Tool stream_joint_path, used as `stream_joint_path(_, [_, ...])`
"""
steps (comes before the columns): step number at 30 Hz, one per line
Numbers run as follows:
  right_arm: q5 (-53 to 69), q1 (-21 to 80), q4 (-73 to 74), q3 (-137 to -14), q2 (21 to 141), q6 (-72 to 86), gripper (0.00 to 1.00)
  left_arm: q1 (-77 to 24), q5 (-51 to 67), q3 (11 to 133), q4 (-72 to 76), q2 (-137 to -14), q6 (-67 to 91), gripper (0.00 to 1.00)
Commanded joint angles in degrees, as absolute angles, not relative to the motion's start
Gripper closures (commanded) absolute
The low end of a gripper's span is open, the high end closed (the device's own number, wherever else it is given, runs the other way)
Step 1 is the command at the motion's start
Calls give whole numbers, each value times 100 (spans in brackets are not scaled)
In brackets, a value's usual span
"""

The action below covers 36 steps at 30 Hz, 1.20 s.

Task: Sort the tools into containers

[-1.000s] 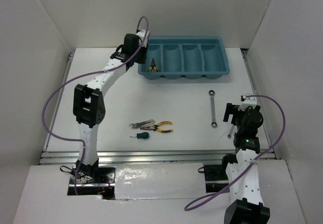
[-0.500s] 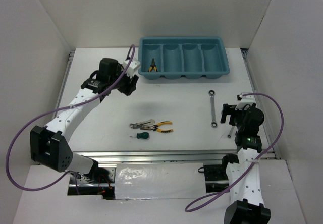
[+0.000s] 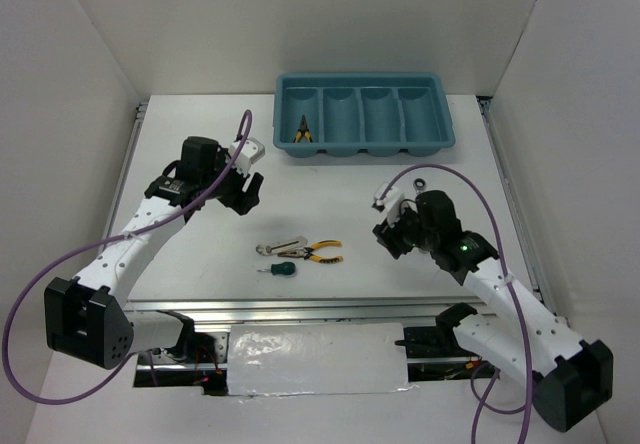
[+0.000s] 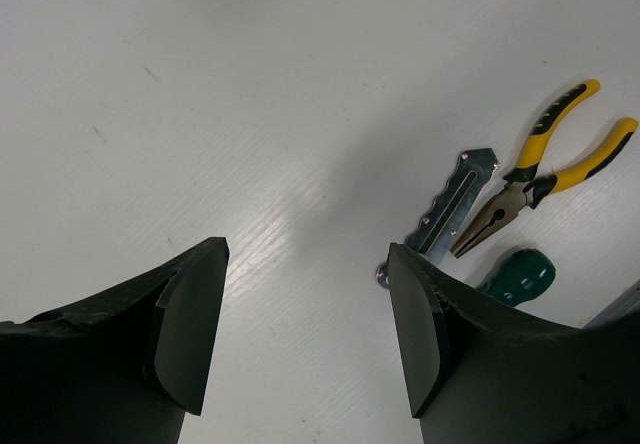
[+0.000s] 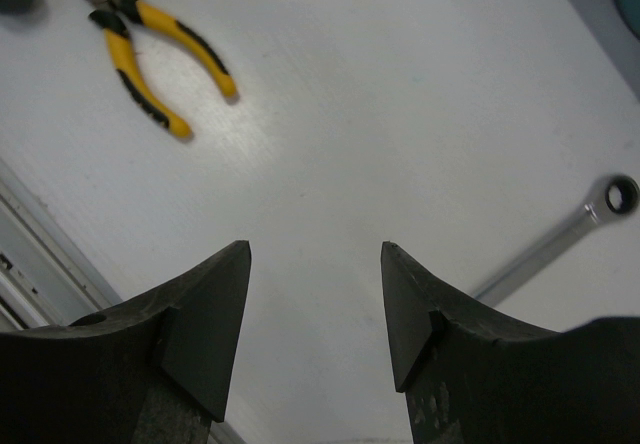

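The teal tray of containers [image 3: 365, 116] stands at the back, with one small pair of yellow-handled pliers [image 3: 303, 131] in its leftmost compartment. On the table's near middle lie yellow pliers [image 3: 325, 252], a silver metal piece [image 3: 281, 247] and a green screwdriver [image 3: 283, 267]. My left gripper [image 3: 247, 192] hovers open and empty up-left of that cluster; its wrist view shows the pliers [image 4: 545, 169], silver piece [image 4: 452, 204] and screwdriver [image 4: 520, 276] to the right of the gripper [image 4: 307, 254]. My right gripper [image 3: 385, 234] is open and empty, right of the cluster. The silver wrench [image 5: 545, 254] lies just beyond its right finger.
White walls close in the table on three sides. A metal rail [image 3: 300, 309] runs along the near edge. Purple cables loop off both arms. In the top view my right arm covers most of the wrench.
My left arm has drawn back from the tray's left end toward the table middle, jaws opening. My right arm has swung left from the right edge, over the wrench, its jaws narrowing.
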State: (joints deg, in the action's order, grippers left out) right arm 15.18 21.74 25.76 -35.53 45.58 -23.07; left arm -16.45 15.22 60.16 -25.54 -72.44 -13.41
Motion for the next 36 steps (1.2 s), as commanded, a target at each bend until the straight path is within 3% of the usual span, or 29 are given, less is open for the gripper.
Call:
stream_joint_path(1, [958, 3072, 2488, -3841, 5017, -2838, 38, -1495, 1671, 6143, -2505, -7119, -1029, 21])
stream_joint_path(3, [993, 3356, 2243, -3876, 5324, -2944, 46, -1398, 1617, 6231, -2601, -7128, -976, 21])
stream_joint_path(6, [1204, 3734, 2022, -4025, 5817, -2874, 47, -1214, 1591, 6328, -2733, -7084, -905, 19])
stream_joint_path(8, [1196, 3928, 1925, -4192, 6272, -2690, 47, -1091, 1617, 6320, -2786, -7023, -931, 9])
stream_joint_path(16, [1476, 3700, 3189, -6237, 7927, -1836, 30, -335, 1959, 5951, -2725, -6698, -1239, 6])
stream_joint_path(18, [1407, 3823, 3279, -6302, 8086, -2012, 34, -203, 2030, 5845, -2698, -6610, -1239, 6])
stream_joint_path(19, [1328, 3884, 3130, -6241, 8103, -2230, 43, -176, 2013, 5827, -2672, -6583, -1213, 6])
stream_joint_path(22, [1483, 4113, 3093, -6266, 8401, -2697, 54, -53, 2074, 5880, -2759, -6592, -1169, 6])
stream_joint_path(25, [1687, 4341, 2963, -6206, 8534, -3075, 56, -18, 2039, 5967, -2839, -6671, -1169, 6])
stream_joint_path(27, [1583, 4613, 2700, -5943, 8517, -3356, 56, -26, 1873, 5977, -2839, -6706, -1099, 6])
stream_joint_path(33, [1529, 4808, 2504, -6091, 8999, -3778, 42, 202, 1969, 5933, -2935, -6724, -1063, 7])
stream_joint_path(36, [1529, 4747, 2417, -6056, 9184, -4261, 42, 220, 1969, 5845, -2883, -6706, -1002, 7])
